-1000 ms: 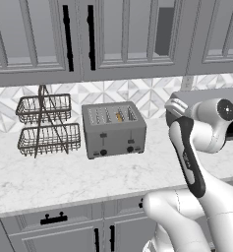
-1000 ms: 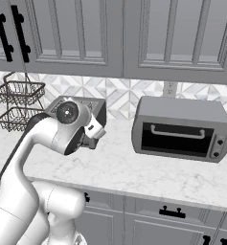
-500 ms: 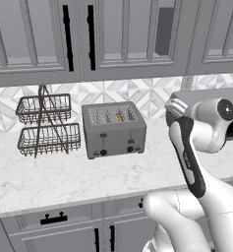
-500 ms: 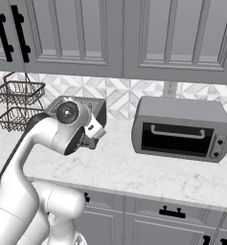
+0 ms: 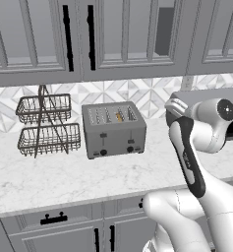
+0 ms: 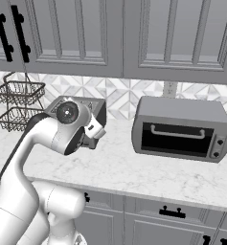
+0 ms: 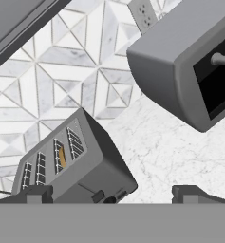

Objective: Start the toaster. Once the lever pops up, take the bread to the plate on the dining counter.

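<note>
Nothing has changed over the last second: both base views match the earlier ones, so the arm is holding still with the toaster already started. The toaster (image 5: pixel 114 130) sits in the middle of the left base view on the white marble counter (image 5: pixel 49 179), against the tiled backsplash, with its left black lever up near the top of its track and the right one pressed down. The bread (image 5: pixel 119 116) shows as a golden edge in one of the right-hand slots; in the hand view it appears as an orange sliver at lower left, inside the tilted toaster body.

The gripper (image 7: pixel 111 193) hangs above and to the right of the toaster, well apart from it, its two dark tips spread wide at the bottom of the hand view with nothing between them. A wire two-tier basket (image 5: pixel 45 125) stands left of the toaster, a toaster oven (image 6: pixel 182 129) to its right. Waiting for the pressed lever to pop up appears to be the next step.
</note>
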